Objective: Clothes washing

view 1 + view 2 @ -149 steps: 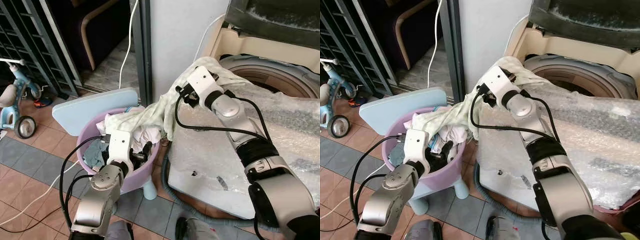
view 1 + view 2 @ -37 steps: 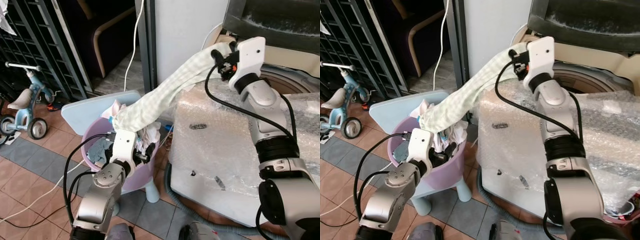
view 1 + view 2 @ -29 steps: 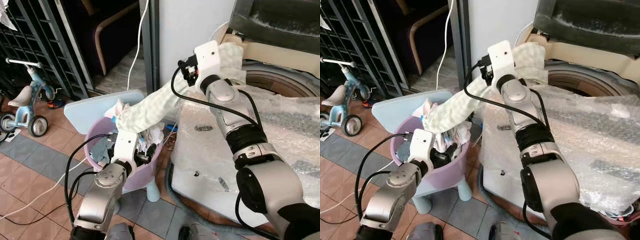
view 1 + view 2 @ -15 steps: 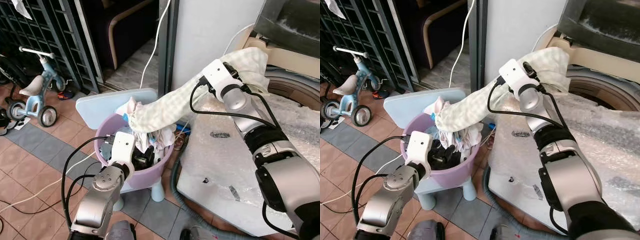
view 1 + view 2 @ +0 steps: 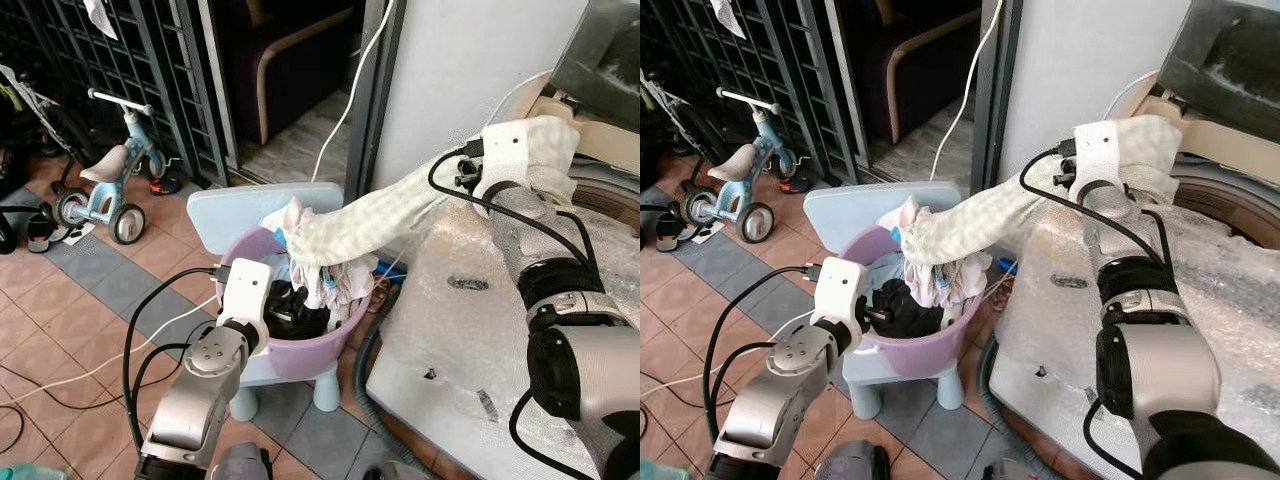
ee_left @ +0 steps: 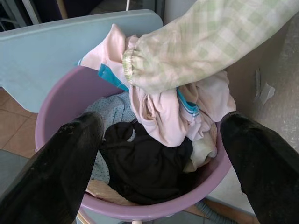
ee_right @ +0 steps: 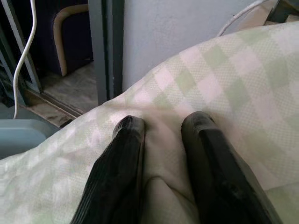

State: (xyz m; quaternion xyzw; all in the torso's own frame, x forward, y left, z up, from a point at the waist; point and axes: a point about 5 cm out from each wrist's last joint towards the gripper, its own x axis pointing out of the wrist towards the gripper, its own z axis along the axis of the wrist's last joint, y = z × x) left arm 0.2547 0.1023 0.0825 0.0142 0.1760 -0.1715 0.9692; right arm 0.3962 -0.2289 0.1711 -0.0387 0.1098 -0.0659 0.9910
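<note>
A pale green checked garment (image 7: 224, 70) is pinched between the nearly closed fingers (image 7: 122, 163) of the right gripper (image 7: 161, 140), raised beside the washing machine (image 5: 1230, 200), and is stretched down to a purple basin (image 6: 56, 121) on a light blue stool (image 5: 250, 205). The left gripper (image 6: 159, 154) is held wide open and empty over the basin, in which black, pink and white clothes (image 6: 149, 158) are piled. The washer's drum is cut off at the edge.

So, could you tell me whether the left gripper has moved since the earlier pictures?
No: the left gripper still hovers open at the purple basin's near rim.
</note>
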